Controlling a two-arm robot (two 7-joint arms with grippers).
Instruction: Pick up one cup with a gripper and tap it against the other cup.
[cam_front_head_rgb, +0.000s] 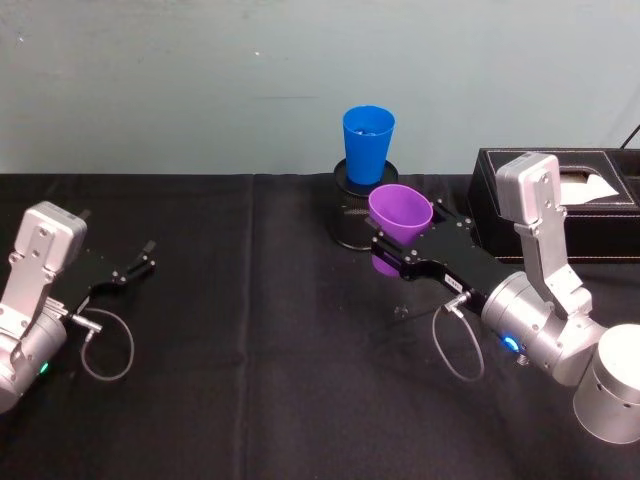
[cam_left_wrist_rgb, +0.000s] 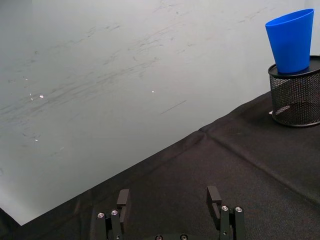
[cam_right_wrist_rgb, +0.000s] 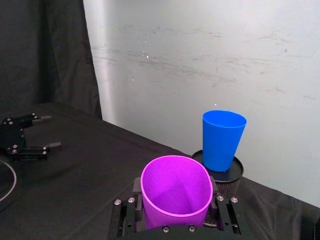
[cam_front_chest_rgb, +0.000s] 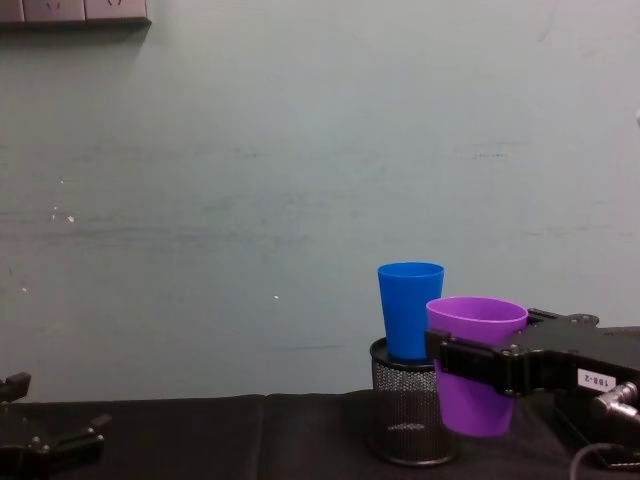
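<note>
My right gripper (cam_front_head_rgb: 408, 246) is shut on the purple cup (cam_front_head_rgb: 400, 212) and holds it upright above the black table. The same cup (cam_front_chest_rgb: 470, 400) hangs just to the right of the blue cup (cam_front_chest_rgb: 410, 310) and nearer to me, its rim lower than the blue rim. A gap shows between the purple cup (cam_right_wrist_rgb: 176, 192) and the blue cup (cam_right_wrist_rgb: 223, 140). The blue cup (cam_front_head_rgb: 368, 143) stands upright on top of a black mesh pen holder (cam_front_head_rgb: 352, 218). My left gripper (cam_front_head_rgb: 140, 263) rests open at the far left, and its fingers (cam_left_wrist_rgb: 122, 199) hold nothing.
A black tissue box (cam_front_head_rgb: 560, 195) stands at the back right, behind my right arm. The table's black cloth (cam_front_head_rgb: 250, 360) runs back to a pale wall. A loop of cable (cam_front_head_rgb: 105, 345) hangs by my left wrist.
</note>
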